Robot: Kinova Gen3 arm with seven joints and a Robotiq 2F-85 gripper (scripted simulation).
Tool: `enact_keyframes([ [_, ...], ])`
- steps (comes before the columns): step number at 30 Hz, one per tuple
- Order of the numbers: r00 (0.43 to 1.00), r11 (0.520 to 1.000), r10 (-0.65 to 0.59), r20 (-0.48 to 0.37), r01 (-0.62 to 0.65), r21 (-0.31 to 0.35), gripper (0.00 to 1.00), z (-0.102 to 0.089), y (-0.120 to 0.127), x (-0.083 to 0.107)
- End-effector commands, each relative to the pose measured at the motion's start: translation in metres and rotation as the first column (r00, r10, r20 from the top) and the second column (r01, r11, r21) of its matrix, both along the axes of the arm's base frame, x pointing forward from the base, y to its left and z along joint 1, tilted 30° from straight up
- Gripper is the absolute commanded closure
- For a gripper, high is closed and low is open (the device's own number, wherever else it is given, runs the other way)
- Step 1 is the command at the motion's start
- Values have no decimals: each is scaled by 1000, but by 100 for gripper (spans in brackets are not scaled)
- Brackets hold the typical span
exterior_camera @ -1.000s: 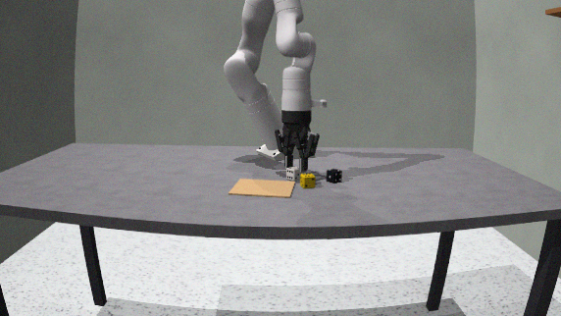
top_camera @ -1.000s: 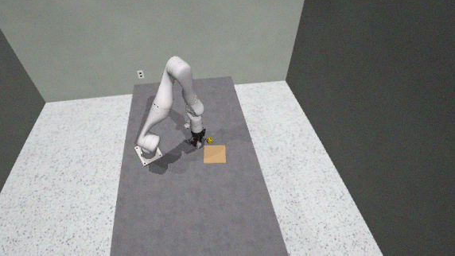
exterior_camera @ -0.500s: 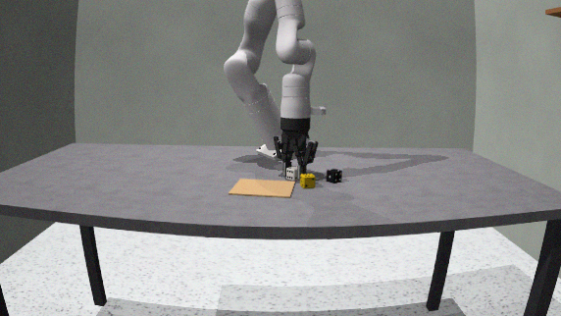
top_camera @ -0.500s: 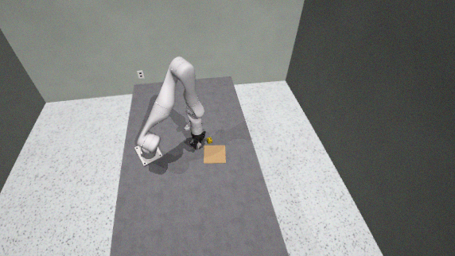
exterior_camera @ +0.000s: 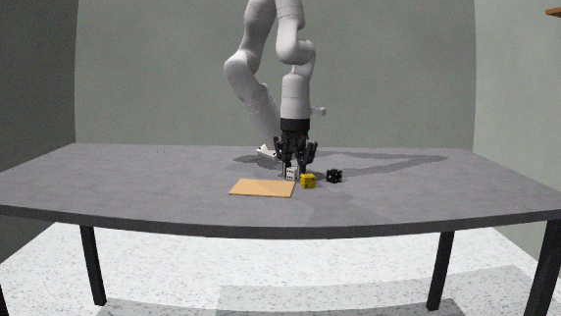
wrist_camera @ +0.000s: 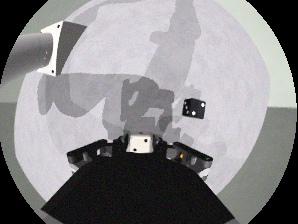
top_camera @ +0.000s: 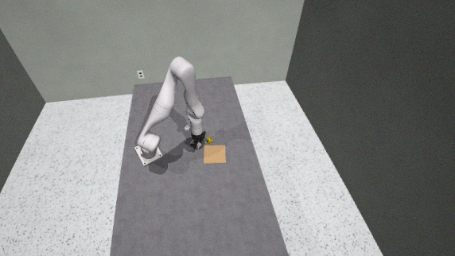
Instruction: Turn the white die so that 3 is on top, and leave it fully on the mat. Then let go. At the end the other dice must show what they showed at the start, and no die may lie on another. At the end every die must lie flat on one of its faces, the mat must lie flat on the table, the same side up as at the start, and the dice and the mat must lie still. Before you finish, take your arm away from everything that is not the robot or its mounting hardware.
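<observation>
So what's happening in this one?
The arm's gripper is down on the table, straddling the white die with its fingers half open, not squeezing. The die sits just behind the tan mat, not on it. The yellow die and black die sit to one side.
</observation>
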State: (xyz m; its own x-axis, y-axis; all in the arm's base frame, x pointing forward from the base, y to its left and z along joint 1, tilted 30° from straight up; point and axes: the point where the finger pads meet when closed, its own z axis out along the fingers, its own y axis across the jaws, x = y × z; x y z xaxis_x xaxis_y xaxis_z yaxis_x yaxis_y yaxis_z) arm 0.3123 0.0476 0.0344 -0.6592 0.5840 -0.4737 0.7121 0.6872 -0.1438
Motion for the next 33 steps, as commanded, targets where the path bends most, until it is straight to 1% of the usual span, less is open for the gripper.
enact_keyframes([
  [1, 1000, 1000, 1, 1, -1, 1, 54, 0, 0, 0],
  [18, 1000, 1000, 1, 1, -1, 1, 54, 0, 0, 0],
  [19, 1000, 1000, 1, 1, -1, 1, 74, 0, 0, 0],
  [33, 1000, 1000, 1, 1, -1, 1, 74, 0, 0, 0],
])
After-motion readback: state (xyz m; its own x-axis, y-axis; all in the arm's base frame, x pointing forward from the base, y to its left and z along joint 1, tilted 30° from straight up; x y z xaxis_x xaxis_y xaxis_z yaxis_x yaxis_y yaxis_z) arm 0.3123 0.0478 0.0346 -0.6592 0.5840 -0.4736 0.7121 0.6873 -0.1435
